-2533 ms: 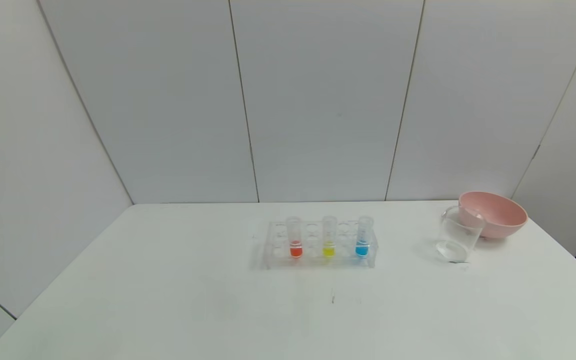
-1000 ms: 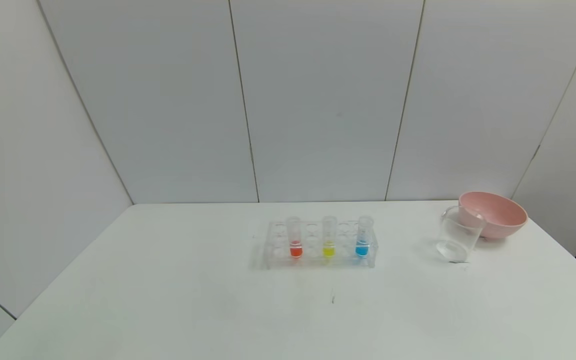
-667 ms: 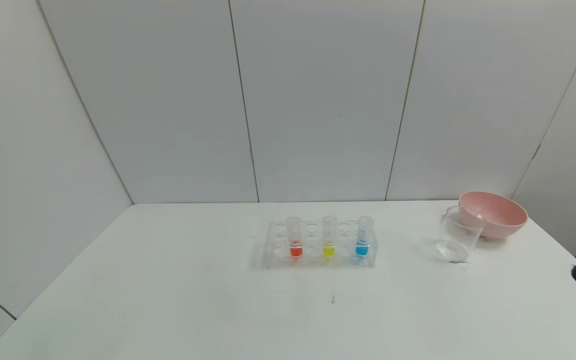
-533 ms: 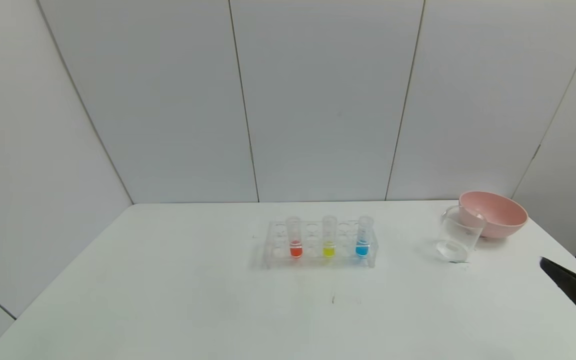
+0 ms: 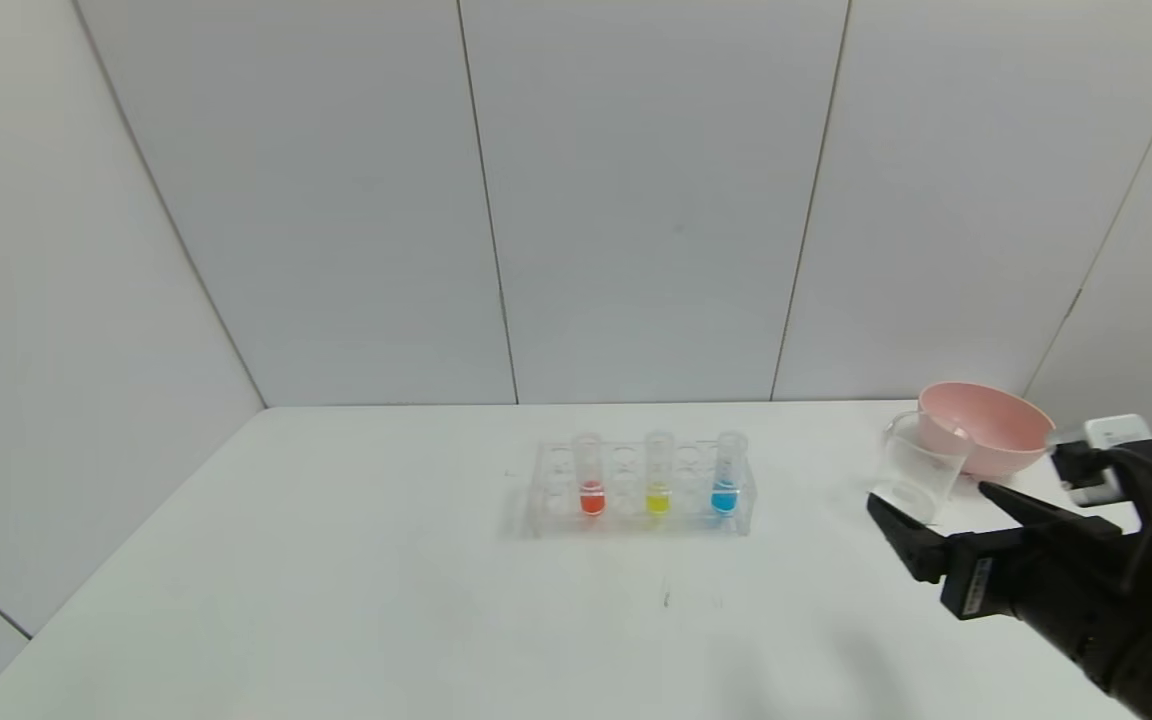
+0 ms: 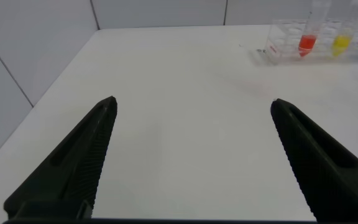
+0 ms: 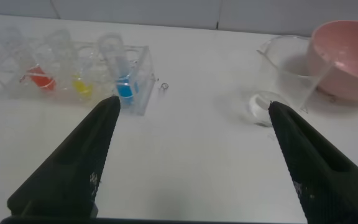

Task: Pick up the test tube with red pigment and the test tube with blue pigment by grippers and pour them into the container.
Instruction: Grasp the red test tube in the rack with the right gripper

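Note:
The red tube (image 5: 591, 478) and the blue tube (image 5: 726, 474) stand upright in a clear rack (image 5: 546, 490) at the table's middle, with a yellow tube (image 5: 658, 476) between them. The clear beaker (image 5: 921, 470) stands to the right. My right gripper (image 5: 929, 502) is open and empty, low at the right, just in front of the beaker. In the right wrist view the blue tube (image 7: 122, 74), red tube (image 7: 35, 68) and beaker (image 7: 289, 70) lie ahead of the open gripper (image 7: 193, 107). My left gripper (image 6: 193, 106) is open and empty over bare table, the rack (image 6: 277, 45) far off.
A pink bowl (image 5: 986, 428) sits right behind the beaker near the table's back right corner. White wall panels close in the back and left. The table's right edge runs close by the right arm.
My right arm has come into the head view from the lower right and moved left toward the beaker. The tubes, rack, beaker and bowl have not moved.

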Robot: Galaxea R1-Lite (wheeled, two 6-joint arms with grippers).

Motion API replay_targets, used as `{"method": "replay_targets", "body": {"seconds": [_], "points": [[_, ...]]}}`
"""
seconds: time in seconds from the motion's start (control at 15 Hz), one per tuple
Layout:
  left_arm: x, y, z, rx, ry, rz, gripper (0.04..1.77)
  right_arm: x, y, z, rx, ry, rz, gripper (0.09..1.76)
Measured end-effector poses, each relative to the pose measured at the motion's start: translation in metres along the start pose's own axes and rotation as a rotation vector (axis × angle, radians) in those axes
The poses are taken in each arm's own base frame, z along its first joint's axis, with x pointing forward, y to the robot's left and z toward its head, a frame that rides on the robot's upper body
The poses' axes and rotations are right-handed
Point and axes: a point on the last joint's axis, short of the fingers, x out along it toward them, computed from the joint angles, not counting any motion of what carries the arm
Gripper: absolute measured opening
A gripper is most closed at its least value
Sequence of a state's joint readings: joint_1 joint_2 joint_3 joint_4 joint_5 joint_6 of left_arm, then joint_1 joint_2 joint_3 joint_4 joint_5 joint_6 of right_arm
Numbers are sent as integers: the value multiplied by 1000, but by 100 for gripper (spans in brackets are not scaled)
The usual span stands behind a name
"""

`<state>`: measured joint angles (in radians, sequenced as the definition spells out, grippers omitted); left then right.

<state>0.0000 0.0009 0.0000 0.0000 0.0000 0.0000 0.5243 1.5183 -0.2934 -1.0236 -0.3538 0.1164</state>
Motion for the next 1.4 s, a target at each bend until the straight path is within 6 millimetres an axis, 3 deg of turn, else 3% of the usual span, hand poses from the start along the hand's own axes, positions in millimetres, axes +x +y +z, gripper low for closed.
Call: {"method": "replay_targets", "body": {"seconds": [0.4, 0.73, 1.13, 1.4], "points": [[0, 0, 0, 0, 0, 0, 176, 21, 98, -17, 10, 29, 94, 171], [0, 0, 0, 0, 0, 0, 176, 39, 160, -30, -7, 16, 115, 171], [0, 0, 0, 0, 0, 0, 176, 62, 205, -39, -55, 52, 118, 171], [0, 0, 0, 0, 0, 0, 176, 71, 216, -45, -55, 51, 122, 171]]}}
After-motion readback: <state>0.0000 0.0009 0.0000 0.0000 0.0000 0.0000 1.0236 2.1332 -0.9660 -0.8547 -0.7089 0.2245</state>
